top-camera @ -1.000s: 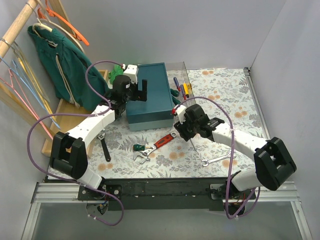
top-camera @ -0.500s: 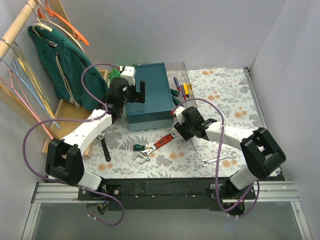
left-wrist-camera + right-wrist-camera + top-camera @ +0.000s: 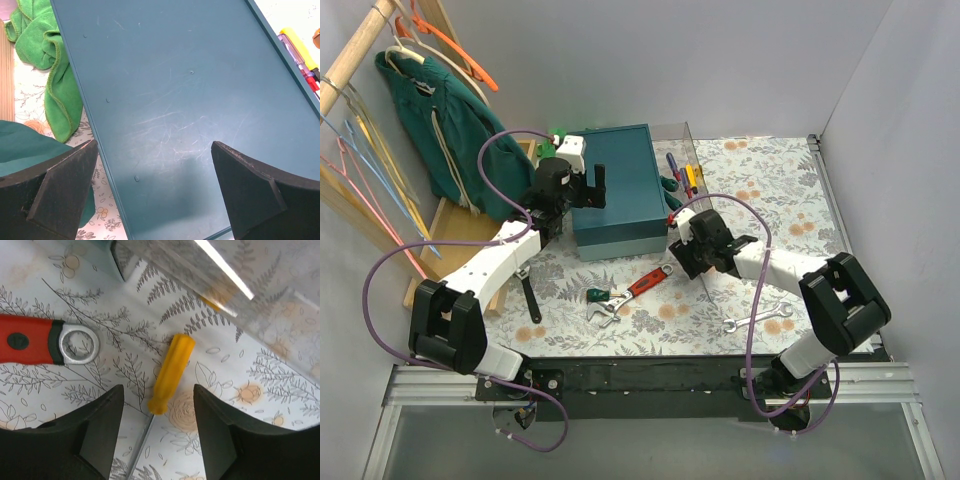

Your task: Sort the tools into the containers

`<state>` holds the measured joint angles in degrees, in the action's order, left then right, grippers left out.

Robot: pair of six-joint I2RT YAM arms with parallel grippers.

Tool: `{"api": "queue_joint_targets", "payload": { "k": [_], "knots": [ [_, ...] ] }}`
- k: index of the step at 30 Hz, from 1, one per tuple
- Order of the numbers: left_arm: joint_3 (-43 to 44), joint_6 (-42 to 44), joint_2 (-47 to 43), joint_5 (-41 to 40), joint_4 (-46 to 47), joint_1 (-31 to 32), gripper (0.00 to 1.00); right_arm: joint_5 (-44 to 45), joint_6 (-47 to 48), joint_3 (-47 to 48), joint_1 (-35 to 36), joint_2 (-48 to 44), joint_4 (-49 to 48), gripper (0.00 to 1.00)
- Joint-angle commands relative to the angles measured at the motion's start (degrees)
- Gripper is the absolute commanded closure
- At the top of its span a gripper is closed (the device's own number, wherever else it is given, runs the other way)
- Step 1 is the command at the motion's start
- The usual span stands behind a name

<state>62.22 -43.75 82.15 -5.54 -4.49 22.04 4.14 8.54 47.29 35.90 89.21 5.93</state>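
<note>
My right gripper (image 3: 159,425) is open, just above the mat, with its jaws either side of the near end of a yellow-handled screwdriver (image 3: 167,375). A red-handled wrench (image 3: 30,340) lies left of it and also shows in the top view (image 3: 648,281). The clear box (image 3: 686,150) holds several screwdrivers (image 3: 682,175); its wall (image 3: 240,295) is just beyond the yellow handle. My left gripper (image 3: 155,190) is open and empty over the teal box lid (image 3: 190,90). A green-handled tool (image 3: 598,295), a black wrench (image 3: 530,298) and a silver spanner (image 3: 757,318) lie on the mat.
A green cloth (image 3: 50,75) lies left of the teal box (image 3: 620,190). A silver adjustable wrench (image 3: 607,312) lies by the green-handled tool. A clothes rack with a green garment (image 3: 440,130) and a wooden shelf (image 3: 440,240) stand at the left.
The left gripper has drifted a little left and toward me over the teal box. The right arm's elbow has swung in; its gripper stays over the yellow screwdriver.
</note>
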Motion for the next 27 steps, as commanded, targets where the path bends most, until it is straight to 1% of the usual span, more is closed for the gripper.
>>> {"api": "queue_joint_targets", "payload": {
  "k": [1, 7, 11, 19, 25, 27],
  "knots": [
    [-0.43, -0.55, -2.96, -0.52, 0.18, -0.42, 0.02, 3.32, -2.64, -1.76, -0.66, -3.25, 4.08, 0.34],
    [-0.96, -1.69, -3.05, 0.70, 0.19, -0.42, 0.02, 3.69, -3.78, -2.55, -0.66, -8.43, 4.52, 0.34],
    [-1.13, -2.31, -3.14, 0.88, 0.01, -0.42, 0.02, 3.15, -4.49, -3.87, -0.48, -10.02, 5.14, 0.35],
    [-1.57, -2.48, -3.57, 0.71, -0.43, -0.42, 0.02, 0.61, -5.02, -5.45, -0.48, -6.07, -0.74, 0.35],
    [-3.06, -2.13, -4.98, 0.44, -0.69, -0.95, 0.02, -0.27, -8.09, -5.19, -1.71, -3.25, -1.89, 0.34],
    [-3.77, -2.13, -5.33, 0.62, -0.61, -1.47, 0.02, -1.15, -8.10, -5.71, -1.80, -2.90, -2.07, 0.36]
  ]
}}
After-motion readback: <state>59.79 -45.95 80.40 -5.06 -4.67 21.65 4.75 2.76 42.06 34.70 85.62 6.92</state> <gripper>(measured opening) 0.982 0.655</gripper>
